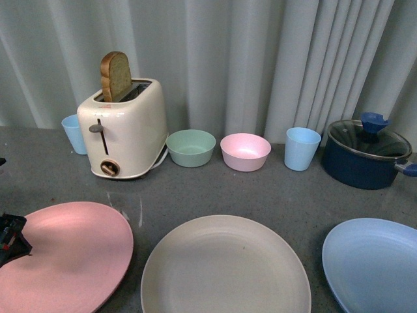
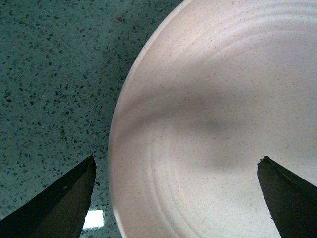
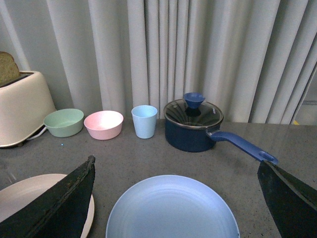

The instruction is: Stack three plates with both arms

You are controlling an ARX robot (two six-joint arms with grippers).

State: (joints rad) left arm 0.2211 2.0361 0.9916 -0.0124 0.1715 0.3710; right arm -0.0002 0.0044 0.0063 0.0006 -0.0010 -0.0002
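Three plates lie in a row along the near edge of the grey counter: the pink plate (image 1: pixel 65 257) at left, the beige plate (image 1: pixel 225 267) in the middle, the light blue plate (image 1: pixel 374 264) at right. My left gripper (image 1: pixel 10 238) shows at the pink plate's left rim. In the left wrist view it (image 2: pixel 176 168) is open just above the pink plate (image 2: pixel 223 124), one finger over the counter, one over the plate. My right gripper (image 3: pixel 176 171) is open above the light blue plate (image 3: pixel 173 210), apart from it. The beige plate's edge (image 3: pixel 29 196) shows beside it.
At the back stand a cream toaster (image 1: pixel 124 127) with a slice of bread, a light blue cup (image 1: pixel 75 134), a green bowl (image 1: pixel 191 147), a pink bowl (image 1: pixel 245 151), another blue cup (image 1: pixel 302 149) and a dark blue lidded pot (image 1: pixel 365 153) with its handle (image 3: pixel 245 146) pointing right. Curtains hang behind.
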